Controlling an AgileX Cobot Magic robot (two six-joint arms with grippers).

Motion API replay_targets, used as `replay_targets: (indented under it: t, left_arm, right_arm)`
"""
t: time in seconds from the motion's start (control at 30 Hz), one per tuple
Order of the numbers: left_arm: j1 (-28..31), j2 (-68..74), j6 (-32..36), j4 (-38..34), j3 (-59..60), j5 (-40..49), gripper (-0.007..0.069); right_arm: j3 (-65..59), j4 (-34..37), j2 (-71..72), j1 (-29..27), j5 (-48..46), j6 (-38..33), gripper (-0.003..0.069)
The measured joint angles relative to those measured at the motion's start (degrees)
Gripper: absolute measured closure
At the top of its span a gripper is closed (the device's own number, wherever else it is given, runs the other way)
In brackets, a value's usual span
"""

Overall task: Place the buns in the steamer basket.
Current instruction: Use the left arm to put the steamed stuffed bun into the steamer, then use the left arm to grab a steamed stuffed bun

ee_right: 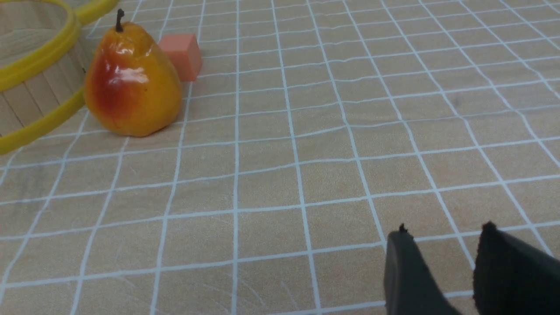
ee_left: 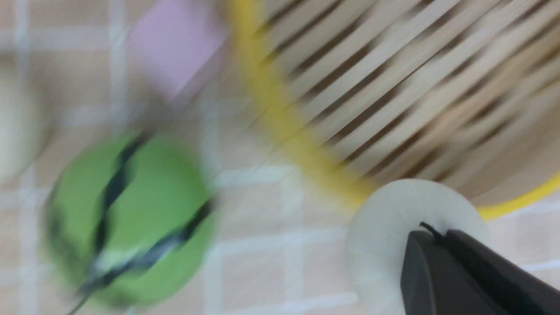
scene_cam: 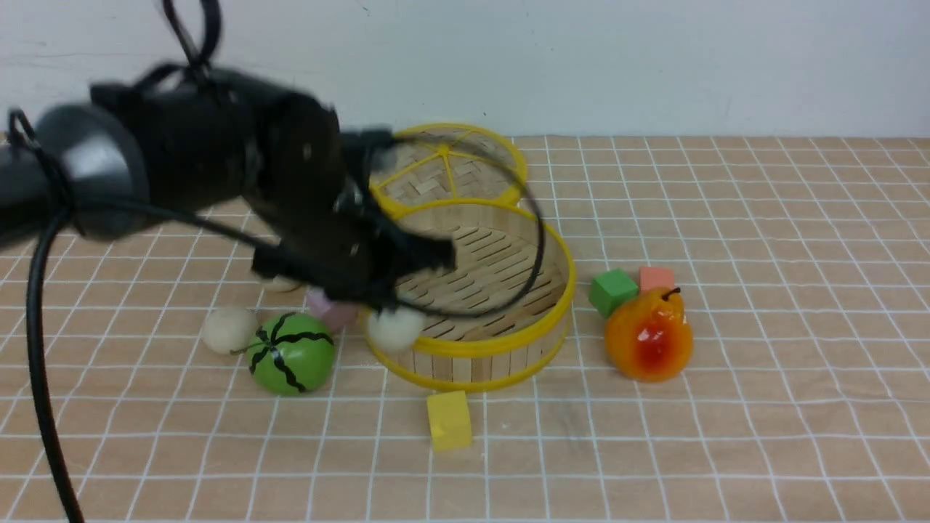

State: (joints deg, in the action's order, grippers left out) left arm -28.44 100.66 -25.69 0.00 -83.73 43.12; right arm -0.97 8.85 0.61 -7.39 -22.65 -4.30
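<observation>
My left claw (ee_left: 435, 234) pinches a bun (ee_left: 385, 227) at the steamer basket (scene_cam: 501, 347) rim. I should lift it clear of the rim, then release it over the slats.

The left pincer (ee_left: 431, 238), closed on a bun (ee_left: 385, 227), hangs at the near yellow rim of the steamer basket (scene_cam: 501, 349). To the pincer's right, the basket's slatted floor is bare. To its left, the pink cube (scene_cam: 333, 314) crowds just beside, the watermelon toy (scene_cam: 290, 354) sits near, and a loose bun (scene_cam: 228, 329) lies beyond. Toward the robot, a yellow cube (scene_cam: 448, 419) stands on the desk (scene_cam: 726, 450).
</observation>
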Motion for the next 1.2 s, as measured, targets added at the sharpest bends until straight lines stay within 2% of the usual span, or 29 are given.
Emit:
replay_targets:
  t: [0.07, 0.23, 0.53, 0.63, 0.77, 0.8, 0.9, 1.03, 1.2]
  left_arm:
    - [0.01, 0.26, 0.13, -1.36, -1.08, -1.66, 0.0638]
    - [0.01, 6.53, 0.39, -3.08, -2.96, -12.90, 0.0638]
    - [0.01, 15.57, 0.33, -4.85, -3.42, -15.16, 0.0589]
    - [0.01, 15.57, 0.33, -4.96, -3.71, -15.56, 0.0545]
    - [-0.01, 14.89, 0.33, -5.20, -3.77, -14.58, 0.0385]
    - [-0.06, 14.18, 0.33, -5.20, -3.89, -13.27, 0.0326]
    - [-0.06, 12.36, 0.33, -5.20, -5.10, -9.55, 0.0229]
    - [0.22, 9.18, 0.33, -4.60, -7.88, -4.54, 0.0155]
    - [3.53, 4.13, 0.33, -0.97, -12.11, 3.11, 0.0141]
  right_arm:
    - [0.00, 0.00, 0.00, 0.00, 0.00, 0.00, 0.0419]
    - [0.00, 0.00, 0.00, 0.00, 0.00, 0.00, 0.0419]
    - [0.00, 0.00, 0.00, 0.00, 0.00, 0.00, 0.0419]
    - [0.00, 0.00, 0.00, 0.00, 0.00, 0.00, 0.0419]
    - [0.00, 0.00, 0.00, 0.00, 0.00, 0.00, 0.0419]
    - [0.00, 0.00, 0.00, 0.00, 0.00, 0.00, 0.0419]
    - [0.00, 0.00, 0.00, 0.00, 0.00, 0.00, 0.0419]
    - [0.00, 0.00, 0.00, 0.00, 0.00, 0.00, 0.0419]
    - [0.00, 0.00, 0.00, 0.00, 0.00, -0.04, 0.0419]
